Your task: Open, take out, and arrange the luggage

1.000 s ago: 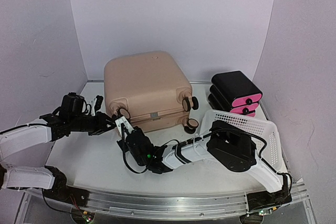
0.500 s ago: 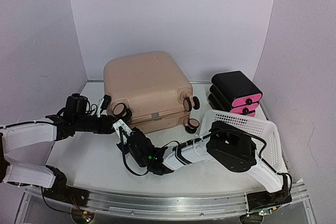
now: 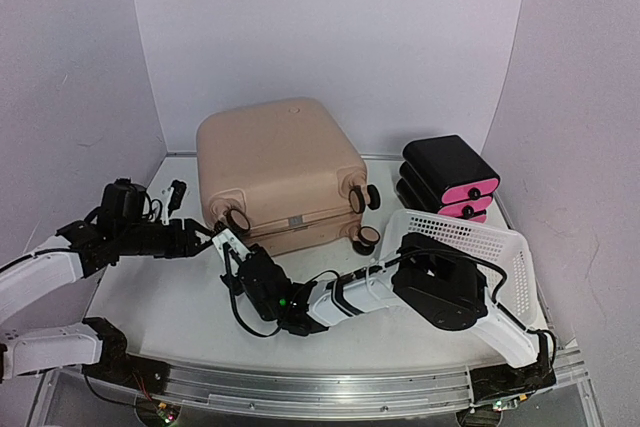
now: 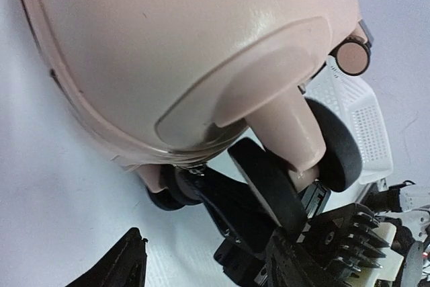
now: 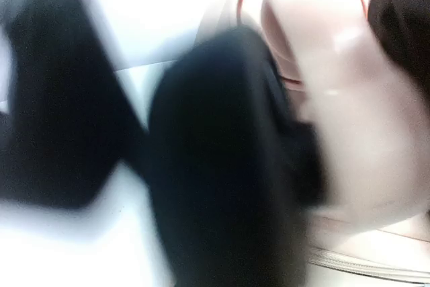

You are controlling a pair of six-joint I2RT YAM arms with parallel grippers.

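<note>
At the left tool (image 3: 190,213), a wide gap with nothing in it, just off the near-left wheel (image 3: 238,219); the right tool (image 3: 225,243) pinched together low at that same corner, any hold there impossible to make out. Beyond, on the tabletop (image 3: 160,297): the luggage (image 3: 275,162), pale pink, round-cornered, lying flat, wheels toward the arms, shell still closed. Opening, unpacking and arranging apparently all ahead.

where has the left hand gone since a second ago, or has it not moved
Yes. The left hand has drawn back to the left, away from the suitcase, and its fingers stand apart.
</note>
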